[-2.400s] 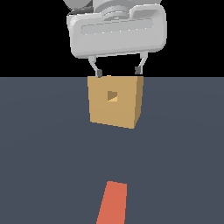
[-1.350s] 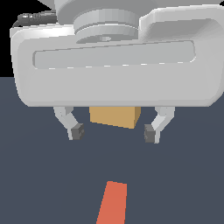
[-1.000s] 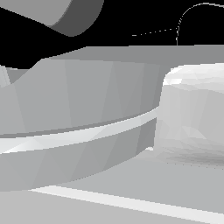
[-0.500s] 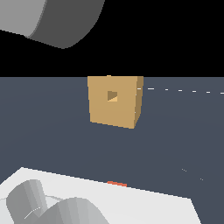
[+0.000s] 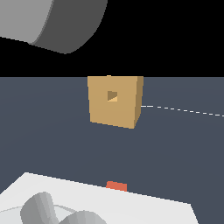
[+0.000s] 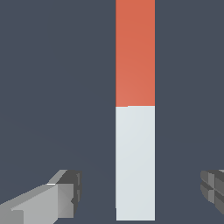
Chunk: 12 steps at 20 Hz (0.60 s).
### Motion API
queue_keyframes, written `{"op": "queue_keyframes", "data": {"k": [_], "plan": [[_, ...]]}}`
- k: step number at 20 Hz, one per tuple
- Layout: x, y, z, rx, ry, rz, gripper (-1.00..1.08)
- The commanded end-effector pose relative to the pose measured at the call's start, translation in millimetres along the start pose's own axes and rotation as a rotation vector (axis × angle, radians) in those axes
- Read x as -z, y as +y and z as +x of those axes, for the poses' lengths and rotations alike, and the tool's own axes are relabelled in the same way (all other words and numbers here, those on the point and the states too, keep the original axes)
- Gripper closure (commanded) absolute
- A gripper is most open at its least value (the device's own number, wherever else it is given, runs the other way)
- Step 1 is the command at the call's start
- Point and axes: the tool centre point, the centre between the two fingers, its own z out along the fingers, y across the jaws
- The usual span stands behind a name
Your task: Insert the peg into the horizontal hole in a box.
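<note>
While the wrist view looks straight down on the table, we see the peg lying flat on the dark slate surface, and our jaws stand spread wide, one on each side of it. One finger sits off one long edge of the peg and the other finger off the opposite edge; neither touches it, and clear table shows in both gaps. The peg lies nearer the middle of the gap than either finger, and the fingers flank its pale end rather than its coloured end. The gripper holds nothing.

We see the peg as a slim, straight rectangular bar with sharp edges, split crosswise into two flat colours: one half orange-red, the other pale grey-white, meeting in a clean line about midway along.

From the exterior view, only a small orange-red tip of the peg peeks out past the big white body of our hand in the foreground. Well beyond it stands the box, a plain tan cube resting on the table, with the hole a small square opening, dark inside, in the middle of its face toward the camera. The peg and box lie well apart.
</note>
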Motion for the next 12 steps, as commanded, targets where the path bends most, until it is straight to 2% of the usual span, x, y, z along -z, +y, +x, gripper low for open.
{"op": "queue_keyframes", "data": {"k": [1,7,12], "plan": [[-8,-1,0,0.0,0.0,0.001,-0.92],[-38,-1,1,0.001,0.001,0.001,-0.92],[-45,0,1,0.001,0.001,0.001,-0.92]]}}
